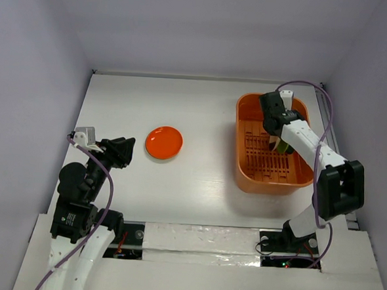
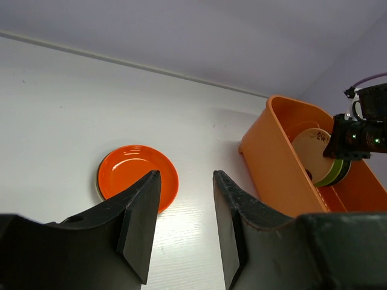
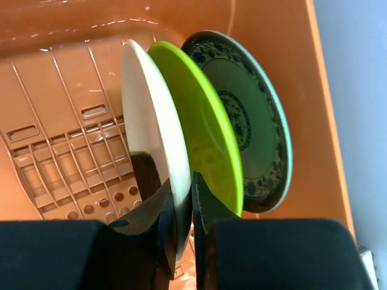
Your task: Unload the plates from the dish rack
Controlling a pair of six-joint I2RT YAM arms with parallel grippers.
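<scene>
The right gripper's (image 3: 181, 188) jaws are drawn in narrow and pinch the rim of the cream plate (image 3: 148, 121), one finger on its outer face and the other slipped between it and the yellow-green plate (image 3: 202, 136) just beside it. These two stand on edge with the blue-patterned plate (image 3: 257, 130), which is nearest the wall of the orange dish rack (image 3: 60, 24). The left gripper's (image 2: 186, 176) jaws stand partly open with nothing between them, above the white table (image 2: 54, 115) near the orange-red plate (image 2: 130, 172), which lies flat well apart from the rack
</scene>
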